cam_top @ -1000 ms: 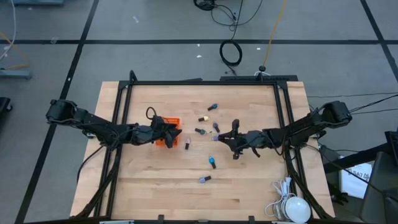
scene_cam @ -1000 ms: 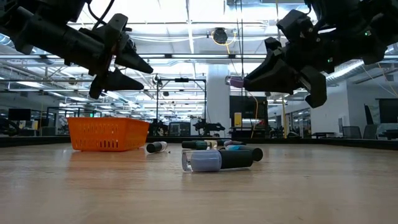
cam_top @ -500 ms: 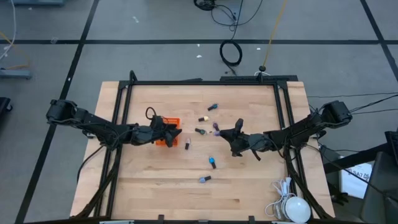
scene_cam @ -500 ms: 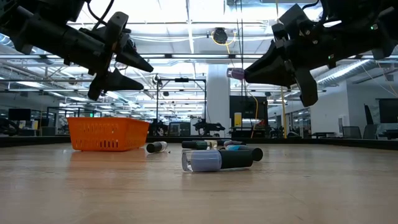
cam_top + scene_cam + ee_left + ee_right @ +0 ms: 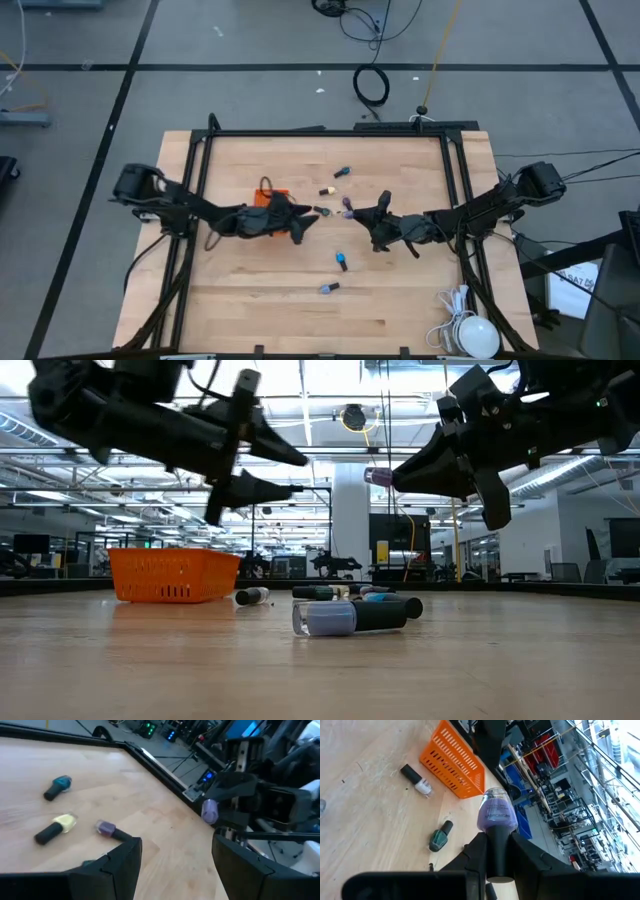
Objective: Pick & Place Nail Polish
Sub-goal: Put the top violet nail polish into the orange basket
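Note:
My right gripper (image 5: 358, 214) is shut on a purple nail polish bottle (image 5: 496, 812), held well above the table near its middle; it also shows in the low view (image 5: 378, 477) and the left wrist view (image 5: 210, 811). My left gripper (image 5: 308, 222) is open and empty, above the table just right of the orange mesh basket (image 5: 272, 196), its fingers (image 5: 285, 457) pointing toward the right gripper. Several bottles lie on their sides on the wood: teal (image 5: 57, 787), yellow (image 5: 56, 828), purple (image 5: 111, 830), green (image 5: 440, 836), white (image 5: 417, 779). My right gripper pinches the bottle's dark cap (image 5: 499, 851) between its two fingers. The fingers come about level from the table's right side and lie along the bottle. The purple glass body sticks out beyond the fingertips, toward the table's left. The bottle is lifted clear of the table.
A blue bottle (image 5: 341, 261) and a lavender one (image 5: 329, 288) lie nearer the front edge; the lavender one fills the low view's foreground (image 5: 340, 617). A black frame rail (image 5: 330, 133) runs round the table. A white object with a cable (image 5: 470, 335) sits at the front right corner.
My left gripper has gone from over the basket toward the table's right, staying open, and now stands over the spot where the white bottle lay. My right gripper has risen a little with the purple bottle, then kept still.

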Controlling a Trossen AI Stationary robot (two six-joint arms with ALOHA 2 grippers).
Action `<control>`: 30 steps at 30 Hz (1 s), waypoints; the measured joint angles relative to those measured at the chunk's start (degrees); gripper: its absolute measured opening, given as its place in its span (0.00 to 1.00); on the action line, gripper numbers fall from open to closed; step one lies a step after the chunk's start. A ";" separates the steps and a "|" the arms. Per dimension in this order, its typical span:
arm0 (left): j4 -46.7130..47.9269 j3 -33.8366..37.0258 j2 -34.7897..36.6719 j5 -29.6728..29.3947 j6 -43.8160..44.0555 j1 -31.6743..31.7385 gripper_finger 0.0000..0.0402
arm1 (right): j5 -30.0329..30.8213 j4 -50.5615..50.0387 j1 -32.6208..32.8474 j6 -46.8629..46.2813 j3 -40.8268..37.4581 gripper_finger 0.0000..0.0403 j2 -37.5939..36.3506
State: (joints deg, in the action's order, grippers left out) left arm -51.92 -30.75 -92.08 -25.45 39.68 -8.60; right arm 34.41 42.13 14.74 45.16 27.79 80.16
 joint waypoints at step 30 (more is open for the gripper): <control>4.04 -9.78 -7.94 -0.54 -20.48 3.80 0.59 | -57.07 28.65 6.60 -60.17 0.00 0.13 -4.33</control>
State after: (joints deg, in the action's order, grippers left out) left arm -47.88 -40.53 -100.03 -26.00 19.20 -4.80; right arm -22.65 70.79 21.34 -15.01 27.79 75.83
